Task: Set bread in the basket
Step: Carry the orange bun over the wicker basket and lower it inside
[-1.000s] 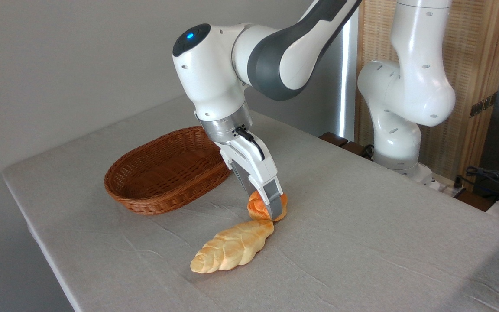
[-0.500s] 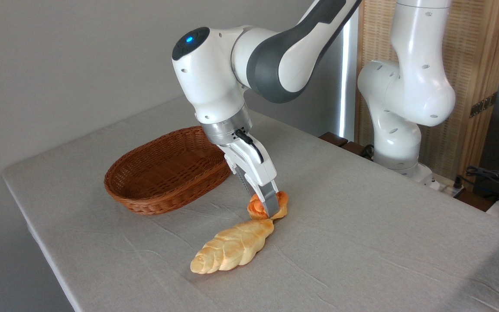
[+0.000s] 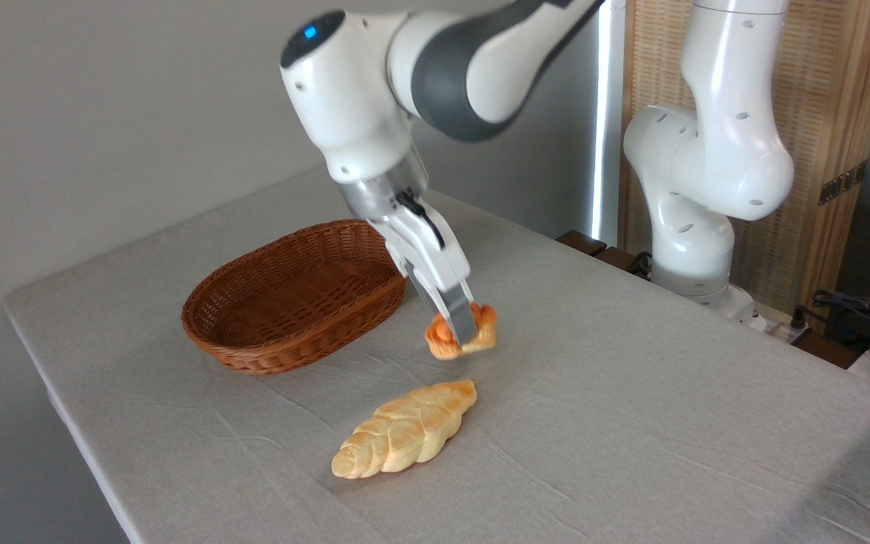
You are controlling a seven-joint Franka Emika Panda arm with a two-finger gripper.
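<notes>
Lying nearest the viewer, the pale braided loaf rests flat on the grey cloth of the table; it is not part of the task and sits apart from everything above it. Just beyond and higher, the bread, a small orange bun, hangs clear of the cloth, clamped between the two fingers of the gripper, whose near finger hides the bun's middle so that only its flanks show. The tool slants down and rightward from the wrist, and the bun looks slightly tilted in the grasp. Farther back and to the left stands the basket, empty, its near right rim close beside the gripper body. To carry out the transfer well, the bun should probably gain a little more height so that it passes over the woven rim instead of catching it, then travel left until it is above the open middle of the basket. Lowering it near the floor before unclamping would likely keep the round bun from rolling out.
</notes>
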